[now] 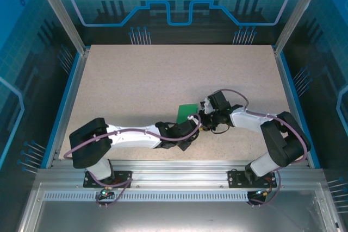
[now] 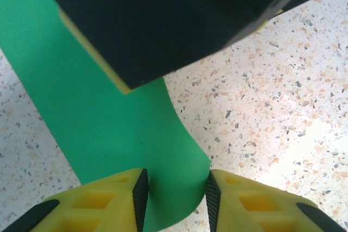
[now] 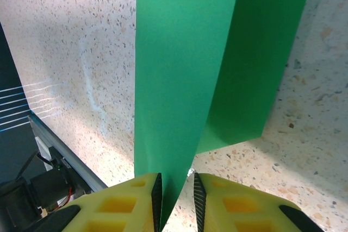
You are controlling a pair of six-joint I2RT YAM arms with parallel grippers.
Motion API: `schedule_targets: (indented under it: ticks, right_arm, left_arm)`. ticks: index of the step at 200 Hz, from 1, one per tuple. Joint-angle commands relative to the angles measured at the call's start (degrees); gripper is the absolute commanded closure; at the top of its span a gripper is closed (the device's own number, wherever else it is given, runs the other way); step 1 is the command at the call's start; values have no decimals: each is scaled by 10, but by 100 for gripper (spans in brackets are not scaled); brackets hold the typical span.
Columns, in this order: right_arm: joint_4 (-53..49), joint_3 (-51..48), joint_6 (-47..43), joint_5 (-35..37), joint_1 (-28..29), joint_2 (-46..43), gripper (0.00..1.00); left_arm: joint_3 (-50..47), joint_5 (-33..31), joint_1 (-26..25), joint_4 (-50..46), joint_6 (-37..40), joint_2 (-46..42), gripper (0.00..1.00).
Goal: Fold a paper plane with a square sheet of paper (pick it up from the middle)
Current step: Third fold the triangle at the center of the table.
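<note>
Right wrist view is showing the right gripper part-open around the edge of the square sheet of paper. Its pads are sitting slightly apart with a folded green layer running out between them, and a second layer is lying behind on the speckled table.

In the left wrist view the left gripper is straddling a curved edge of the same sheet. Its fingers are standing part-open with green filling the gap, and I cannot tell whether the pads are actually biting.

A fold is, in my judgement, being formed. Doing it well is going to mean the right gripper anchoring its edge firmly while the left one closes squarely and presses the crease flat against the table, without twisting or tearing.

From above, both arms are reaching low and inward with elbows bent. Their wrists are meeting just right of the table's centre, toward its near edge, where the sheet is lying.
</note>
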Motion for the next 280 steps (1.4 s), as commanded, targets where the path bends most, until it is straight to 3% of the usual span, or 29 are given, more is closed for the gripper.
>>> schedule_targets:
  ticks: [1,62,115,177,234,280]
  right_arm:
    - [-1,14,-3,-10,-2,7,75]
    - [-4,15,-4,-8,-2,8,75]
    - [-8,17,-6,-6,-2,10,75]
    - [-16,20,-9,-1,-3,6,71]
    - [-106,42,-48,103,-3,-45,65]
    - [-115,89,-75,105,6,0,75]
  left_arm:
    - [-14,-13,-3,5,4,-32,67]
    - [-19,-3,6,9,-3,-32,89]
    - [-32,32,30,27,-8,-47,100]
    - [-44,89,60,44,1,-53,100]
    - [-46,139,98,62,9,-36,100]
    - [-44,168,121,65,17,-25,100]
